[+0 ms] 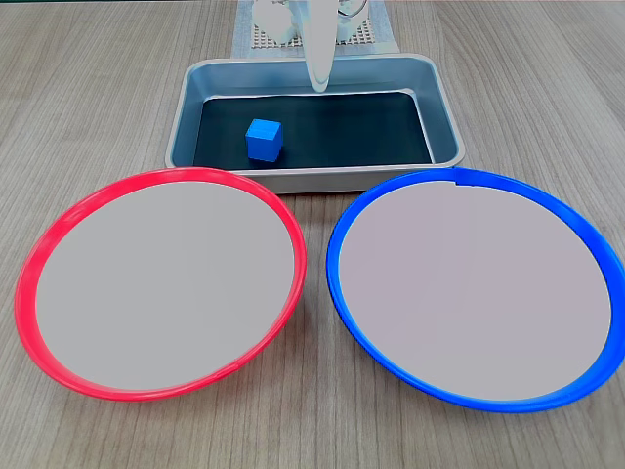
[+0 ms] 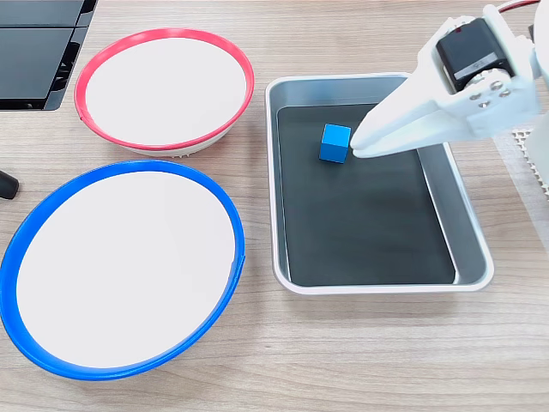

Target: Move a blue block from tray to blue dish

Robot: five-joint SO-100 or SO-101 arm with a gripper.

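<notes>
In a fixed view facing the arm, the red-rimmed dish (image 1: 161, 283) lay at the left on the wood-grain bench (image 1: 88, 98), its pale centre bare. To its right sat the blue dish (image 1: 477, 289), the same size, its centre also bare; the two rims were near each other but apart. Behind them, between the two, stood the tray (image 1: 312, 122), its near rim just beside both dishes. The blue block (image 1: 264, 139) rested on the tray's dark bottom, left of middle and towards the near wall. The white hand (image 1: 319, 83) pointed down over the far edge of the tray, right of the block and apart from it. A white perforated mat (image 1: 363, 37) lay behind the tray.

In a fixed view from the side, a dark flat object (image 2: 39, 51) occupied the top-left corner. The blue dish (image 2: 120, 266) filled the lower left and the red-rimmed dish (image 2: 165, 88) sat above it. Right of them was the tray (image 2: 377, 184), with the blue block (image 2: 335, 142) in its upper part, nearer the left wall. The hand (image 2: 358, 149) reached in from the right, its tips together just beside the block's right face, with no gap visible between the fingers and nothing held. Whether the tip touched the block could not be told.
</notes>
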